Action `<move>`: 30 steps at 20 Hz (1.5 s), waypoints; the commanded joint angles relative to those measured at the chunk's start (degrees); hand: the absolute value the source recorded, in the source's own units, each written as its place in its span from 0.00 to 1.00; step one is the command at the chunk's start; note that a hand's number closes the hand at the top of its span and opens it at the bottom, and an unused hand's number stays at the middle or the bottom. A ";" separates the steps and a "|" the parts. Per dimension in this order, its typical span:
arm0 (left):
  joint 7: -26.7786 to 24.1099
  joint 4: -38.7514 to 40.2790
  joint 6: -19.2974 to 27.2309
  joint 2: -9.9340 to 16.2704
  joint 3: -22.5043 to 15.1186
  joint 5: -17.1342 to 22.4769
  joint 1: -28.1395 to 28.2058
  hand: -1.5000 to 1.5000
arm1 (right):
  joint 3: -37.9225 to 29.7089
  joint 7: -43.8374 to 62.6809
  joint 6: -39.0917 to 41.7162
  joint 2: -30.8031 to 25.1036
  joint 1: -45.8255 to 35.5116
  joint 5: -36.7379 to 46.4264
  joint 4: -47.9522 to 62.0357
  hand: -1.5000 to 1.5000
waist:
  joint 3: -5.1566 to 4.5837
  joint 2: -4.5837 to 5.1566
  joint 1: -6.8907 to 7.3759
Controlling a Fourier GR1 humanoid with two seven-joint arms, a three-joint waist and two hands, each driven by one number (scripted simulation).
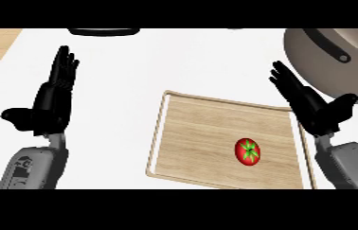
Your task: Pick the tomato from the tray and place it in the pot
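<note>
Tomato (247, 151) sits untouched on the tray (202, 125); right hand (308, 103), fingers spread, hovers at its one o'clock, pot (318, 54) beyond for the drop.

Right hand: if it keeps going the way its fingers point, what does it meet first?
The right hand is open, fingers pointing up and left in the head view. That line crosses bare white counter; the pot sits to its right, so probably missed. The way looks free, though height is unclear.

a white table (196, 63) carries a wooden tray (202, 134) near its front, a grey pot (315, 58) at the right rear, and a dark object (103, 31) at the far edge.
</note>
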 commanded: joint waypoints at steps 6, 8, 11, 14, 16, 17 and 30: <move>-1.29 0.22 0.25 -3.52 -0.89 1.55 6.81 0.50 | -14.66 -28.93 11.57 -4.92 -7.18 -4.43 -16.69 1.00 | 1.65 -1.26 -1.62; -2.54 -0.31 0.30 -5.88 -2.40 1.97 9.86 0.50 | -20.09 -26.13 -3.74 -10.69 2.05 8.35 -4.69 0.00 | 1.36 0.47 -2.59; -2.93 -3.06 -0.92 -5.76 -3.16 2.41 12.49 0.50 | -20.18 -45.19 2.86 -4.72 14.42 6.64 -7.77 0.00 | 1.42 0.51 -1.16; -2.55 -4.18 0.49 -7.84 -5.66 0.87 13.96 0.50 | -19.80 -54.77 7.95 -2.50 18.52 5.35 -12.73 0.00 | 1.37 0.42 -1.09; -5.24 -1.67 -0.46 -7.70 -4.80 1.30 14.45 0.50 | -21.97 -60.21 11.08 -3.58 25.41 5.31 -15.75 0.00 | 1.27 0.55 -1.34; -5.97 -4.04 0.13 -8.28 -6.14 0.16 16.46 0.50 | -21.47 -62.09 11.11 -2.59 26.48 7.11 -15.88 0.00 | 1.26 0.62 -0.44; -4.11 -5.16 -0.49 -7.91 -6.05 0.33 15.50 0.50 | -17.71 -34.34 2.15 -16.83 40.07 38.13 -35.98 0.00 | 1.00 0.80 0.24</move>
